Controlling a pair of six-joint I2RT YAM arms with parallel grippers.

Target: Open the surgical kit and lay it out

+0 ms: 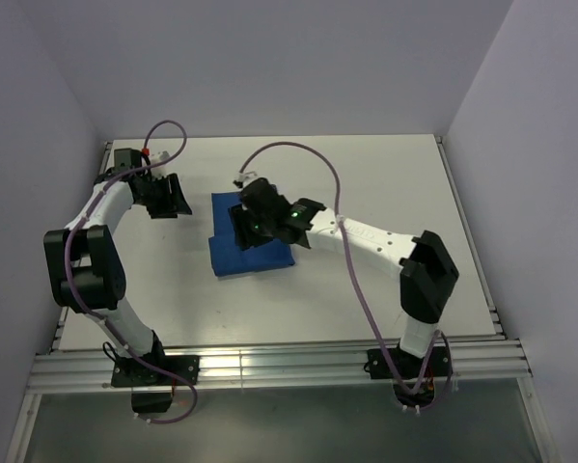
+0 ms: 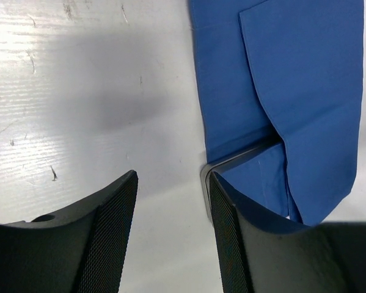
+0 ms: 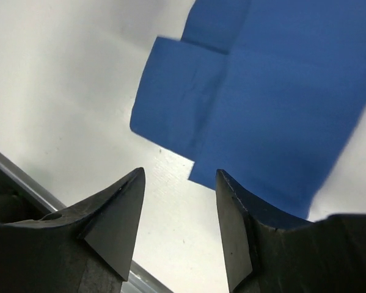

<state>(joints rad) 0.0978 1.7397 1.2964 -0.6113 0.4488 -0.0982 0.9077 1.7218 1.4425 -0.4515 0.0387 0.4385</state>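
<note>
The surgical kit (image 1: 257,255) lies mid-table as a folded royal-blue cloth wrap (image 2: 305,79). One flap is partly lifted, and a corner of the steel tray (image 2: 234,161) shows under it in the left wrist view. My left gripper (image 1: 171,198) hovers just left of the bundle, open (image 2: 172,178), with only bare table between its fingers. My right gripper (image 1: 243,223) hangs over the wrap's upper part, open (image 3: 179,173) and holding nothing, with the blue cloth (image 3: 262,91) beyond its fingertips. The kit's other contents are hidden inside the wrap.
The white table (image 1: 385,183) carries only the kit. A raised metal rail (image 1: 269,365) runs along its near edge by the arm bases, and a stretch of rail (image 3: 14,166) shows in the right wrist view. Walls stand close at the back and on both sides.
</note>
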